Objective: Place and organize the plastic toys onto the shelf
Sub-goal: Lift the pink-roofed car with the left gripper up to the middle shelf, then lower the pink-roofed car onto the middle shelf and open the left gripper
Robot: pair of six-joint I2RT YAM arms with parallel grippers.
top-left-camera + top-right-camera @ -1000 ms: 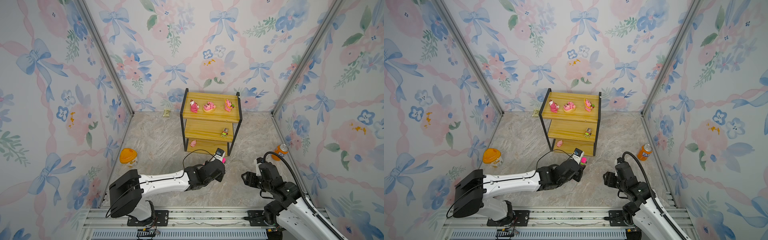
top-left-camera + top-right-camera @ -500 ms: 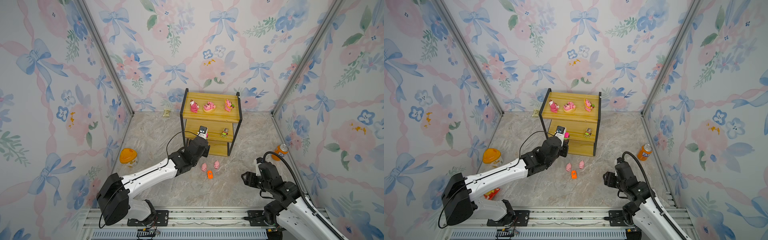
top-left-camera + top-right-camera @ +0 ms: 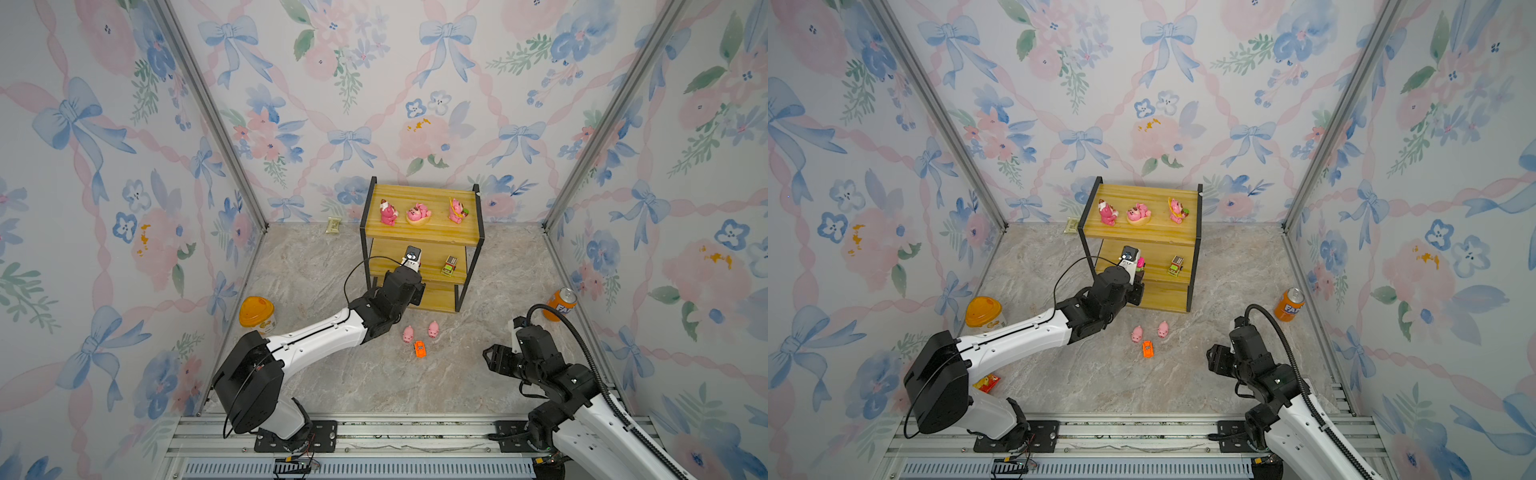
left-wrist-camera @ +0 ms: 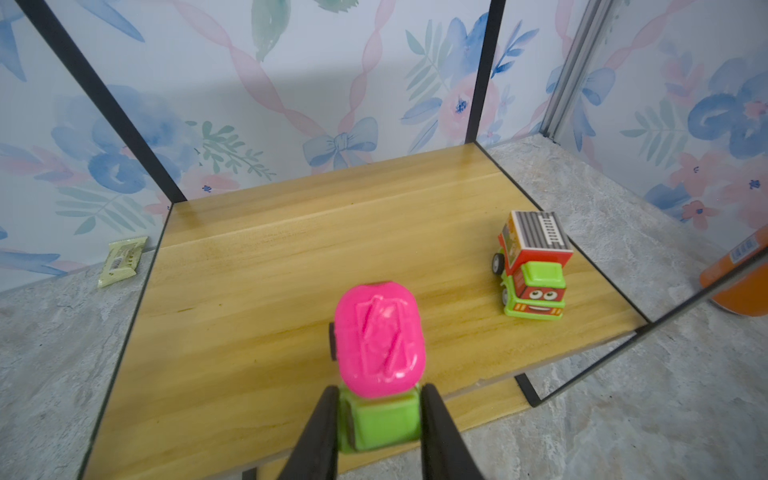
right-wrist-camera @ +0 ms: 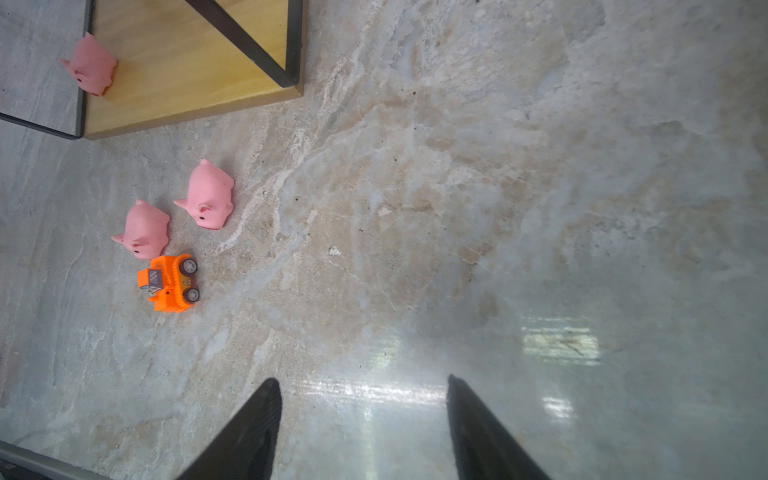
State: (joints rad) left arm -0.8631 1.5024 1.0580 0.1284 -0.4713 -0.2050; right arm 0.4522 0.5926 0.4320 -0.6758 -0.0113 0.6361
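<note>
Mid-placement, car tier. Nearest: spread, empty right gripper (image 5: 360, 380) over glossy marble-look floor. Beside, on the floor: ridged orange car (image 5: 170, 282), two rounded pale pink pigs (image 5: 208, 195). Further: left gripper (image 4: 379, 388) pinching green cab of glossy pink-green car (image 4: 380, 336) at front edge of shelf (image 4: 270, 270) middle wood-grain board. Next, likely: lower, release, well apart from boxy red-green truck (image 4: 532, 270). Farthest: three bear figurines (image 3: 419, 212) on top board.

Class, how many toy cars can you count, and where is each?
3. Orange car on the floor; red-green truck on the shelf's middle board; pink-green car held by the left gripper over that board. Others may be hidden.
</note>
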